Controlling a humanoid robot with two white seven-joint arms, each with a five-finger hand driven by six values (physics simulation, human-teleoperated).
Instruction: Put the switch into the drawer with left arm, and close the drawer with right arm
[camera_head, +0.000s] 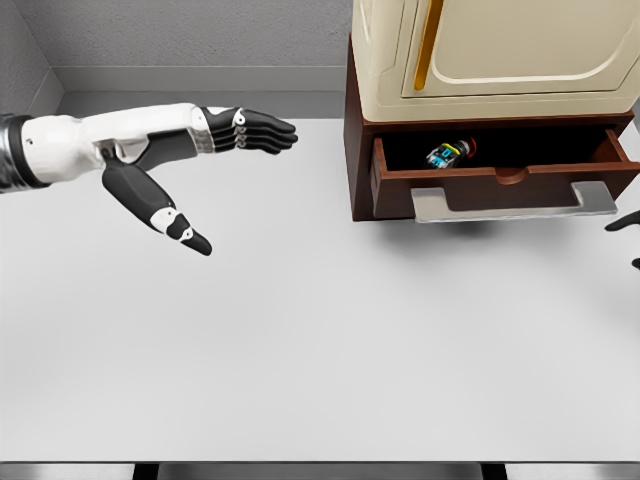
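Brown drawer (500, 186) beneath cream cabinet (500, 50)

At the right edge of the frame, the right hand (626, 228) shows only as dark fingertips; the rest is cut off. The cream cabinet (480, 55) at upper right runs past the top edge. Inside the open drawer (495, 180), the switch (449, 152) is too small to make out clearly
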